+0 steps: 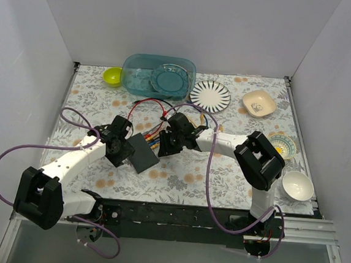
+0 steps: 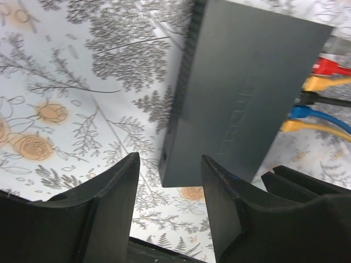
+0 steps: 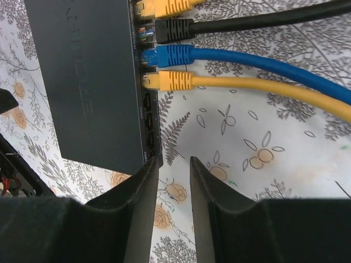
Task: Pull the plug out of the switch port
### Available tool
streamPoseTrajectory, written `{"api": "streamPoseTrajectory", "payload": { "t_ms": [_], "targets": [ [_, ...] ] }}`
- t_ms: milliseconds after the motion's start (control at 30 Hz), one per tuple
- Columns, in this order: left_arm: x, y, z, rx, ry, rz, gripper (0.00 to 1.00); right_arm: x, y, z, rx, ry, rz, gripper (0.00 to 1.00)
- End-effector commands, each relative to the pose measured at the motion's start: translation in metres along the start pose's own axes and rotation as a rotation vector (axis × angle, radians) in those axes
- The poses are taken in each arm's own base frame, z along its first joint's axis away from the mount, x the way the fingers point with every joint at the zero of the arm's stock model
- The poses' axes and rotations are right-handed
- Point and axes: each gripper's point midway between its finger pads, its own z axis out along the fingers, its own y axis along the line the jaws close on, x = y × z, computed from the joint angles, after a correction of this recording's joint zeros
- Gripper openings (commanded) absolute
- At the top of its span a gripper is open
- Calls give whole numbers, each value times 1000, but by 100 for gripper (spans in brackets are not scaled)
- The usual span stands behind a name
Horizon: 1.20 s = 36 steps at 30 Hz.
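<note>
Between the right jaws nothing is held: they stand a narrow gap apart, low over the counter (image 3: 247, 137), just off the port edge of the switch (image 3: 88, 82) and short of the nearest plug. That is the lower yellow plug (image 3: 170, 81). Beyond it sit a blue plug (image 3: 170, 55), a black plug (image 3: 175, 30) and an upper yellow plug (image 3: 164, 6), all seated. The left jaws stand wider apart and are also empty, with a far corner of the switch just ahead of them. Contact there cannot be confirmed.

Step in hand, by my reading: approach and alignment. No plug is out yet.

Next move calls for:
- The right jaws advance to straddle one plug body, close on it, then draw straight back along the cable line.
- The left jaws brace the switch first, since the box would likely slide with the pull.
- A latch tab may need pressing; none is visible.

Obstructions: the plugs sit close side by side, leaving little room for a finger, and their cables (image 3: 274, 60) fan across the counter. A teal tub (image 1: 159, 74), striped plate (image 1: 210, 96), green bowl (image 1: 112, 76) and white bowl (image 1: 297, 185) stand well apart from the work.
</note>
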Motion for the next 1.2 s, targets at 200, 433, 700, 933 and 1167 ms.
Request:
{"api": "streamPoseTrajectory", "payload": {
  "t_ms": [200,433,700,933,1167],
  "targets": [
    [15,33,21,-142,45,-6,46,5,48,14,-136,26,-58,30],
    [-9,20,16,-143,-38,14,47,4,52,1,-54,26,-112,34],
    [-23,-2,-15,9,-88,-38,56,-100,20,-46,91,-250,-99,42],
    [28,-11,-8,159,128,52,42,-163,15,-5,47,-259,-80,36],
    [80,-13,-9,263,306,218,31,-172,-9,42,28,-197,16,33]
  ]
}}
